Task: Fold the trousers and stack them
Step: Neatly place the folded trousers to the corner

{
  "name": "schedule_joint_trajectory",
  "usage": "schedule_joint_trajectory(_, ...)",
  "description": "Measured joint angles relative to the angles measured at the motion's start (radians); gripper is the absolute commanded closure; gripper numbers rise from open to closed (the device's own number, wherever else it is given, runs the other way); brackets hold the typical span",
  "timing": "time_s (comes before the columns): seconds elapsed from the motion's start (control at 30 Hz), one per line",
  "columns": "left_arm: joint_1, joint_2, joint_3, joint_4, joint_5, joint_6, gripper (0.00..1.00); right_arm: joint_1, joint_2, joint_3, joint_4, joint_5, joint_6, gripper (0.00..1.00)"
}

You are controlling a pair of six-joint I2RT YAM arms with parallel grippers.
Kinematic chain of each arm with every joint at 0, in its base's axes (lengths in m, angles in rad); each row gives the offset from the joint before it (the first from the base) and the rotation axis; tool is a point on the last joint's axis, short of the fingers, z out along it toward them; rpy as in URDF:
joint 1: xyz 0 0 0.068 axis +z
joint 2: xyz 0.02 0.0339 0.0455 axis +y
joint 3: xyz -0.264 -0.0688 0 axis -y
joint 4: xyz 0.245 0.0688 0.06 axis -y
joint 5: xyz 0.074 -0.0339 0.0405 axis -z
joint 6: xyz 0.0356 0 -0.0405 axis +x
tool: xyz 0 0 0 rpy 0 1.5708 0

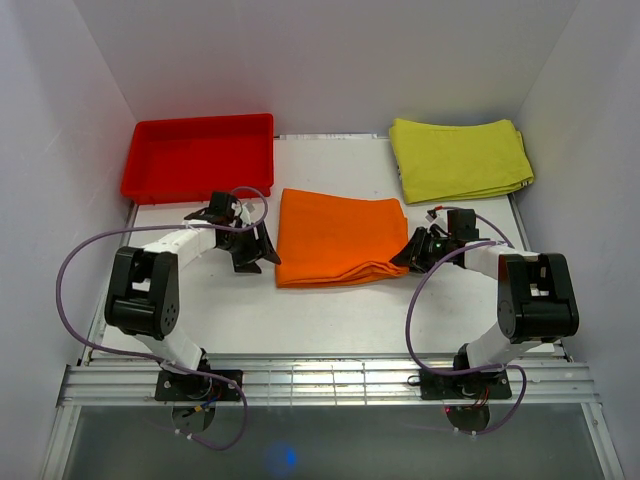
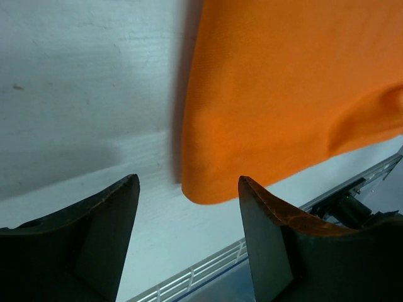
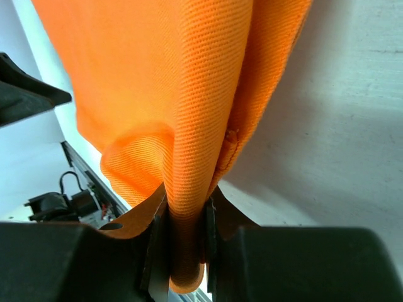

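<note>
Top external view: the trousers (image 1: 340, 238) lie folded into a rough rectangle at the middle of the table (image 1: 300, 320), bright orange, with layered edges showing along their near side. The left gripper (image 1: 252, 250) sits at about 9 o'clock from the trousers, just beside their left edge and apart from the fabric. The right gripper (image 1: 415, 250) is at about 4 o'clock on the trousers, at their near right corner and in contact with the cloth. A red plastic tray (image 1: 197, 155) rests at 10 o'clock from the trousers, at the far left of the table. A yellow-green folded cloth (image 1: 458, 158) lies at 1 o'clock, at the far right, almost touching the trousers' far right corner.

Left wrist view: the two dark fingers (image 2: 94, 233) stand wide apart and hold nothing. A rounded corner of the orange fabric lies on the white tabletop in line with the gap between the tips, touching neither finger.

Right wrist view: the jaws are drawn close together and pinch a bunched fold of the orange fabric, its layers pressed between the pads. From the pinch the cloth spreads out toward 12 o'clock, with its shadow on the table toward 3 o'clock.
</note>
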Motion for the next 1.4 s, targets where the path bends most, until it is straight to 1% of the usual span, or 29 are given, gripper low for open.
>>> schedule_joint_trajectory(0.2, -0.008, 0.074, 0.000, 0.089, -0.037, -0.027, 0.30, 0.008, -0.003, 0.000, -0.028, 0.032, -0.056, 0.92)
schedule_joint_trajectory(0.23, -0.014, 0.085, 0.001, 0.103, -0.037, -0.035, 0.32, 0.009, -0.003, 0.000, -0.030, 0.035, -0.063, 0.92)
schedule_joint_trajectory(0.4, -0.050, 0.114, 0.013, 0.167, -0.021, -0.075, 0.34, 0.014, -0.003, 0.003, -0.038, 0.048, -0.083, 0.92)
schedule_joint_trajectory(0.57, -0.079, 0.120, 0.000, 0.209, -0.012, -0.140, 0.37, 0.018, -0.003, 0.008, -0.044, 0.055, -0.090, 0.92)
schedule_joint_trajectory(0.67, -0.087, 0.115, -0.011, 0.210, -0.026, -0.192, 0.40, 0.019, -0.003, 0.008, -0.045, 0.058, -0.091, 0.92)
schedule_joint_trajectory(0.77, -0.088, 0.114, -0.016, 0.206, -0.048, -0.230, 0.56, 0.019, -0.003, 0.008, -0.045, 0.059, -0.091, 0.92)
schedule_joint_trajectory(0.8, -0.088, 0.114, -0.018, 0.203, -0.053, -0.237, 0.63, 0.019, -0.003, 0.008, -0.045, 0.059, -0.091, 0.92)
schedule_joint_trajectory(0.83, -0.089, 0.114, -0.020, 0.201, -0.062, -0.241, 0.77, 0.019, -0.003, 0.008, -0.046, 0.060, -0.093, 0.92)
schedule_joint_trajectory(0.9, -0.094, 0.118, -0.017, 0.193, -0.076, -0.237, 0.88, 0.020, -0.003, 0.012, -0.055, 0.067, -0.101, 0.92)
schedule_joint_trajectory(0.93, -0.098, 0.120, -0.009, 0.186, -0.079, -0.230, 1.00, 0.020, -0.003, 0.017, -0.066, 0.072, -0.107, 0.92)
schedule_joint_trajectory(1.1, -0.153, 0.138, 0.092, 0.129, -0.130, -0.147, 1.00, 0.025, -0.014, 0.090, -0.154, 0.119, -0.182, 0.92)
schedule_joint_trajectory(1.27, -0.283, 0.161, 0.289, 0.097, -0.225, -0.012, 1.00, 0.040, -0.079, 0.195, -0.263, 0.230, -0.288, 0.92)
schedule_joint_trajectory(1.4, -0.368, 0.161, 0.390, 0.099, -0.262, 0.064, 1.00, 0.069, -0.134, 0.292, -0.326, 0.330, -0.402, 0.92)
